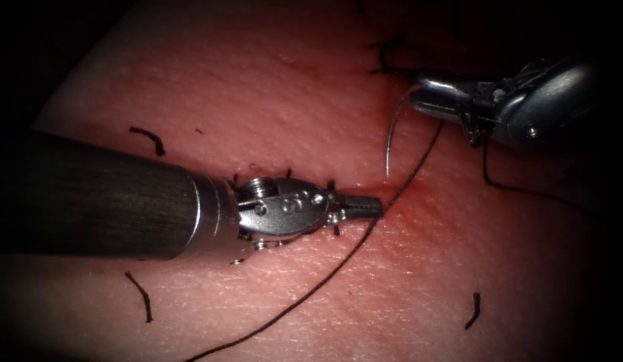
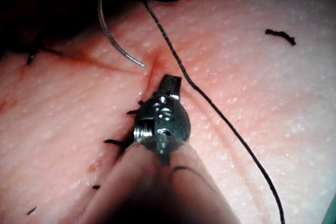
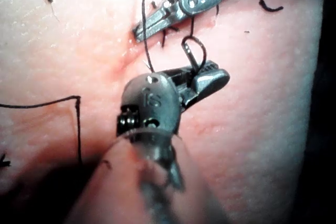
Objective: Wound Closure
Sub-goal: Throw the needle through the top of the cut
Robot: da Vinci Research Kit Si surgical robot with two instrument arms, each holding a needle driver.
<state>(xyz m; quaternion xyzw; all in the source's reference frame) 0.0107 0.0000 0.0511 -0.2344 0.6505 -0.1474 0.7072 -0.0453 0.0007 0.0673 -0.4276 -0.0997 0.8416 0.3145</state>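
Observation:
My right tool [image 1: 416, 92] reaches in from the upper right, its jaws shut on the curved needle [image 1: 391, 134] close to its rear end. The needle hangs down over the cut [image 1: 395, 190], and its tip lies just above the red, wet tissue [image 1: 311, 94], not in it. My left tool [image 1: 377, 206] lies low across the stitched part of the cut, jaws shut and empty, with the tips beside the thread [image 1: 338, 261]. The left wrist view has the needle [image 2: 107, 35] ending just ahead of those jaws [image 2: 170, 81]. The right wrist view has the needle [image 3: 194, 51] in my right jaws [image 3: 218, 74].
The thread runs from below the right tool diagonally down to the bottom edge; another length [image 1: 526, 192] trails right. Dark stitches [image 1: 332, 184] cross the cut by the left tool, others [image 1: 386, 59] at the top. Cut thread ends [image 1: 150, 138] [image 1: 141, 296] [image 1: 473, 310] lie around.

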